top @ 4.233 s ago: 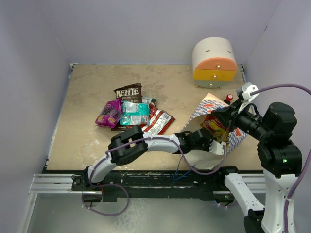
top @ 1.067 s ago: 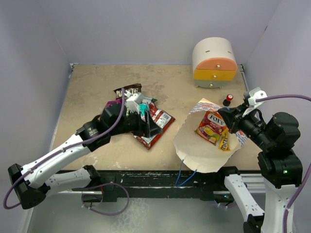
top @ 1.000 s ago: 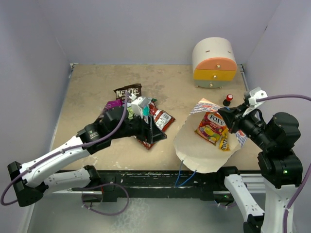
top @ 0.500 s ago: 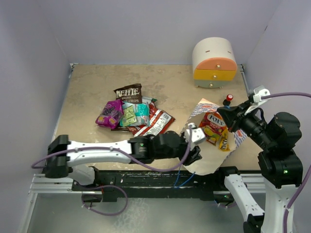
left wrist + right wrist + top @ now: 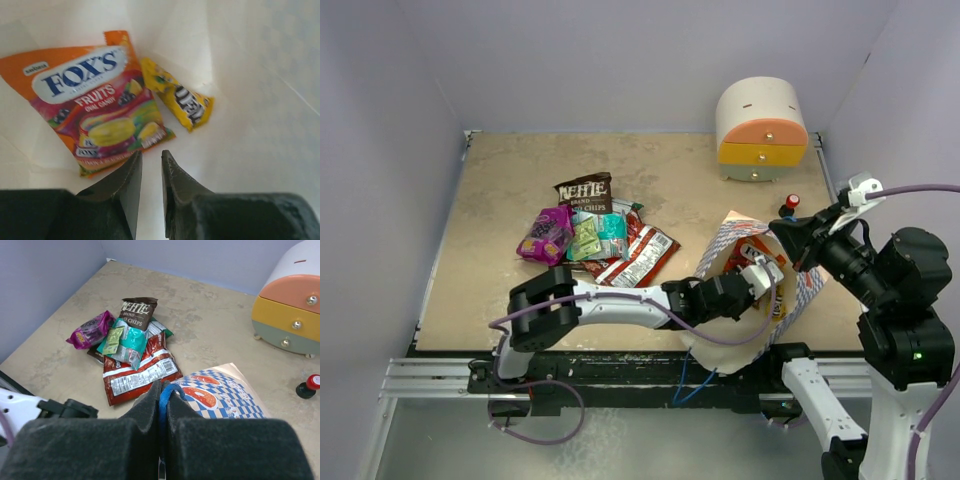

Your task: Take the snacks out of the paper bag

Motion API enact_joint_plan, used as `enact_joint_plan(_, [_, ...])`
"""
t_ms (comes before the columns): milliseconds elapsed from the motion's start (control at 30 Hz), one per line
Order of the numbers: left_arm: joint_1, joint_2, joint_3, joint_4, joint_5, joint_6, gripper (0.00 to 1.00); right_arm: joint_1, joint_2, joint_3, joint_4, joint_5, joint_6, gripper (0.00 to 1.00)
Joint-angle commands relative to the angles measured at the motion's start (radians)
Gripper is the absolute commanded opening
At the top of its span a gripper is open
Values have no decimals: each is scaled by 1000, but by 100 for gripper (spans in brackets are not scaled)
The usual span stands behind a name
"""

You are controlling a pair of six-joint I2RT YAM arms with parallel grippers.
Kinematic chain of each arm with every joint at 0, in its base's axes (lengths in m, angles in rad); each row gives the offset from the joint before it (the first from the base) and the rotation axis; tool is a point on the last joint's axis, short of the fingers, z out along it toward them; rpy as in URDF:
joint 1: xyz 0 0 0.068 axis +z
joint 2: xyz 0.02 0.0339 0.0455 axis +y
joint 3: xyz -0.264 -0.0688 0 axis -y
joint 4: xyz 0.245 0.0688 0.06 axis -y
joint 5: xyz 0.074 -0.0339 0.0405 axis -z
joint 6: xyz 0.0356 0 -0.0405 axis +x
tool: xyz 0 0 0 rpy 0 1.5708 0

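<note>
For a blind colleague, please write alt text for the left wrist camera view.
Inside the cream-white paper bag, an orange Fox's fruit candy packet lies beside a small yellow M&M's packet, their near edges close together. The left hand points at them from below with its dark fingers nearly closed, a narrow gap between, and empty.

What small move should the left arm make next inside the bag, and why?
Probably ease the left gripper forward onto the orange Fox's packet: its fingers sit nearly closed and empty just short of it, while the right gripper holds the paper bag open by its blue handle.
</note>
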Motion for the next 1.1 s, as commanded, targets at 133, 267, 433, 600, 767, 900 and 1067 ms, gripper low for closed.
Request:
enact_joint_plan(133, [58, 162, 175, 77, -129, -41, 39, 1, 35, 53, 2, -44, 19, 0])
enact_joint_plan(267, [81, 228, 239, 77, -173, -27, 59, 1, 47, 65, -10, -50, 12, 0])
enact_joint_plan(433, [97, 260, 275, 95, -237, -1, 82, 1, 60, 84, -35, -53, -2, 0])
enact_joint_plan(600, [122, 283, 277, 140, -211, -22, 99, 1, 71, 92, -38, -59, -4, 0])
enact_joint_plan(767, [127, 332, 296, 217, -164, 23, 99, 1, 86, 95, -39, -68, -2, 0])
enact_joint_plan(900, [132, 395, 360, 182, -134, 48, 99, 1, 98, 104, -46, -75, 1, 0])
enact_joint_plan(1067, [142, 403, 349, 183, -110, 50, 92, 1, 105, 120, -55, -76, 2, 0])
